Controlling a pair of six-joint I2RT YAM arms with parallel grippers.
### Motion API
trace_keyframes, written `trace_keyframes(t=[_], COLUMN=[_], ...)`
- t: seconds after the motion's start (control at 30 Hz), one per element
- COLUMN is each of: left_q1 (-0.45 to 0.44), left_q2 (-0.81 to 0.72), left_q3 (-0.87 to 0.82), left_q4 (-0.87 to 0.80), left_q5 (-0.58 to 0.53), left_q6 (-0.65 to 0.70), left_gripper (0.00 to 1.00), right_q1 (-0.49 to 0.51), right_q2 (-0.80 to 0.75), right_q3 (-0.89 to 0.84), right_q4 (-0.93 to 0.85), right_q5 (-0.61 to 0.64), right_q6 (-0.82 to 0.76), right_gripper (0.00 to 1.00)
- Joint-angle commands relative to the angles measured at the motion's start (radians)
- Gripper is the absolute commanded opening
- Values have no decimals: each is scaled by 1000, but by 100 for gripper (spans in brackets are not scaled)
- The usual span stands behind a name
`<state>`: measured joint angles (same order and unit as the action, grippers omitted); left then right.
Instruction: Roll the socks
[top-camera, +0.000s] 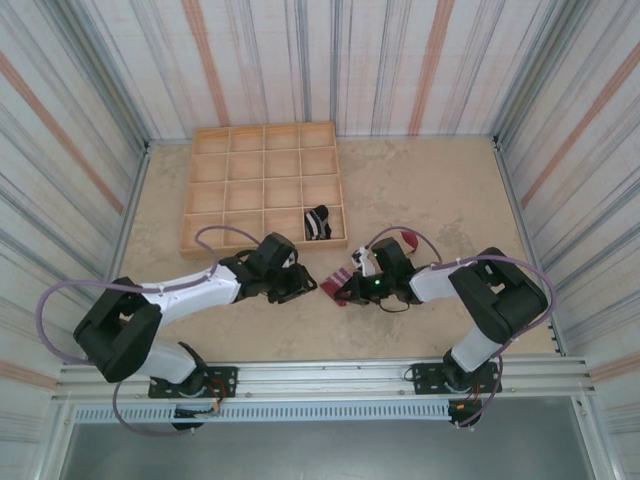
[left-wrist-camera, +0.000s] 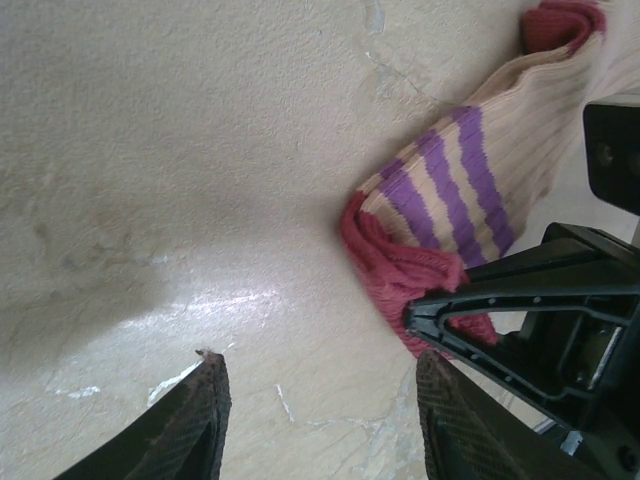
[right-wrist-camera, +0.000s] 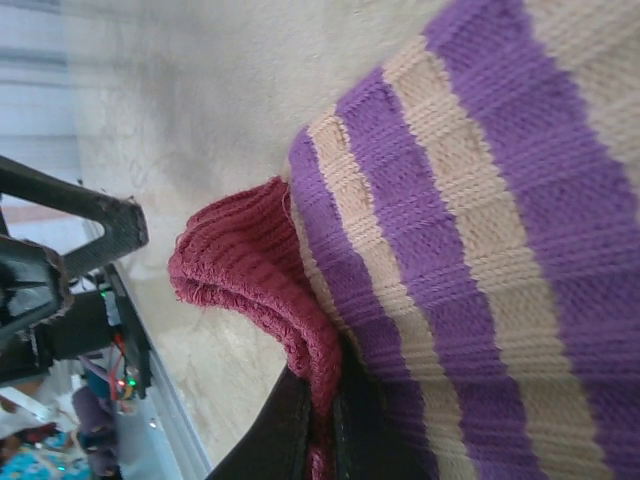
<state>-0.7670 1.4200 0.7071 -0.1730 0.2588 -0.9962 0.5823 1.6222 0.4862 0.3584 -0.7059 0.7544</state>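
Pinching the beige sock (top-camera: 336, 281) by its red cuff
Top view: right gripper (top-camera: 347, 290) and left gripper (top-camera: 306, 284) face each other at it on the table (top-camera: 450, 200); black sock (top-camera: 318, 222) sits in a tray (top-camera: 262, 128) compartment. Left wrist: jaws spread, empty, near the cuff. Right wrist: fingers (right-wrist-camera: 290, 430) clamp the cuff.

- The light wooden tray of square compartments (top-camera: 190, 200) sits on the far left part of the pale stone-look table (top-camera: 440, 190), behind the left arm.
- The black fabric sock with grey-white stripes (top-camera: 318, 222) lies in the rightmost compartment of the tray's nearest row.
- The beige ribbed fabric sock with purple stripes and dark red cuff (top-camera: 333, 283) (left-wrist-camera: 460, 180) (right-wrist-camera: 480, 200) lies on the table in front of the tray's near right corner, between the two grippers. Its toe end reaches back and to the right, behind the right gripper.
- The black two-finger left gripper (top-camera: 308, 287) (left-wrist-camera: 320, 420) is just left of the cuff and apart from it, with bare table between its spread jaws.
- The black two-finger right gripper (top-camera: 348, 288) (left-wrist-camera: 530, 300) (right-wrist-camera: 320, 440) is on the cuff's right side, its jaws pinched on the cuff's edge.
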Motion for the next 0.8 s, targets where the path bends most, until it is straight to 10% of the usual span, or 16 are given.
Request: trace_keyframes(t=[0.0, 0.77], left_q1=[-20, -68], left_q2=[33, 157], left_q3=[27, 124], left_q4=[19, 24], left_q5=[-26, -24], left_q6=[0, 19], left_gripper=[50, 48], right_q1=[-27, -110], right_q2=[-12, -139], right_q3=[-34, -78], right_q4=[48, -89], right_q5=[-58, -24], right_q6=[107, 188], right_gripper=[0, 0])
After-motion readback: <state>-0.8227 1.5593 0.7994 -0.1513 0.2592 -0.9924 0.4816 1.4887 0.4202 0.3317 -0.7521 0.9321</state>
